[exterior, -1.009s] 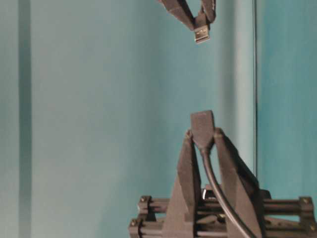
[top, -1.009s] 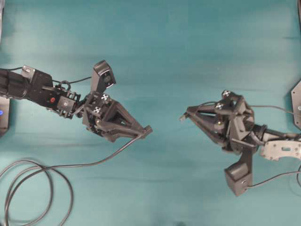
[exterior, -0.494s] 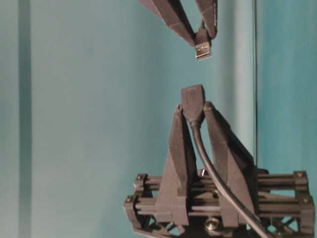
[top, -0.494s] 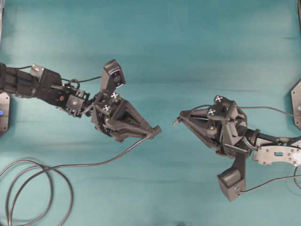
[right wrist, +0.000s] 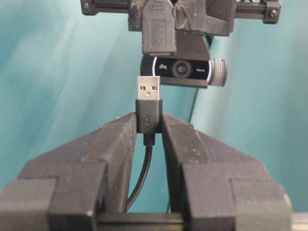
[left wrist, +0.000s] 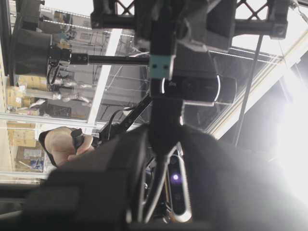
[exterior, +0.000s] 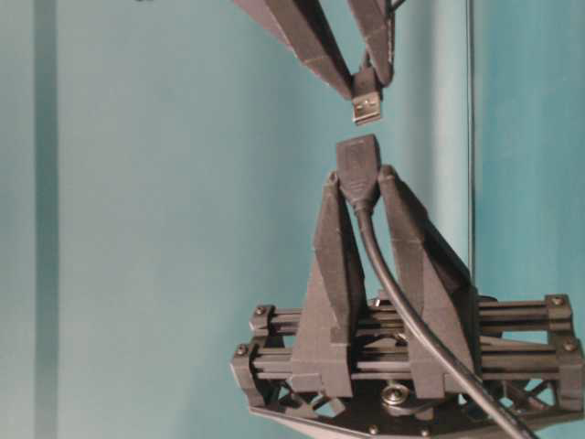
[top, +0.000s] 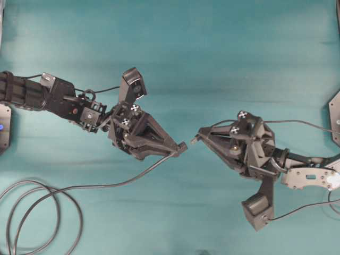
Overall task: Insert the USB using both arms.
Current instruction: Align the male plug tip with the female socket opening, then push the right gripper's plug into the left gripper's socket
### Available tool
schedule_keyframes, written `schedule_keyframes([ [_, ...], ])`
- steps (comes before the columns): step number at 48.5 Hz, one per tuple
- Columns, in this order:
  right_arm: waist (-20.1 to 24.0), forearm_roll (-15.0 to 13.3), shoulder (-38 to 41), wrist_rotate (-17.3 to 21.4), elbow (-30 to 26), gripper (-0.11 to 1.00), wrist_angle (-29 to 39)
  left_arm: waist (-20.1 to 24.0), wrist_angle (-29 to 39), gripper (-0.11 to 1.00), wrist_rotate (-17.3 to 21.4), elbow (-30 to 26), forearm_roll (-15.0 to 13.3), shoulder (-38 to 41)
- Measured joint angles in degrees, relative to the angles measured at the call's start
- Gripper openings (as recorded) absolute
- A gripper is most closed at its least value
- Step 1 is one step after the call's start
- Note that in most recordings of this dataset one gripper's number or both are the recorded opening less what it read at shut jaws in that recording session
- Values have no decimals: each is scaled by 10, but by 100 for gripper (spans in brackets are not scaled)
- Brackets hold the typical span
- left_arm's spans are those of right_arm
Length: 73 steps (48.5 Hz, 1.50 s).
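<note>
USB [right wrist: 148,103] between right fingers [right wrist: 117,139]

The USB [right wrist: 148,101] has a shiny silvery metal tip and a smooth matt black plastic body. Both claws' fingers [right wrist: 118,144] look like rough, grainy matt black plastic. The bench [top: 212,53] wears matt teal cloth.

Worktop [top: 212,48] teal, plain, no pattern. Left arm matte black, right arm black with a silvery metal link; left hand [top: 182,148] and right hand [top: 197,136] black too, white cross-marked screw heads on top. USB [right wrist: 148,103] black body with embossed trident logo, silvery metal tip. Socket end [exterior: 357,168] dark grey, its cable [top: 79,187] dark grey. Red dot on left arm wrist [top: 81,111].
</note>
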Motion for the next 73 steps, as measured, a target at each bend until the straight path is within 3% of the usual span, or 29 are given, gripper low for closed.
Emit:
schedule_keyframes([
  [73, -2, 0, 6, 18, -6, 21, 0, 6, 16, 21, 0, -13, 4, 13],
])
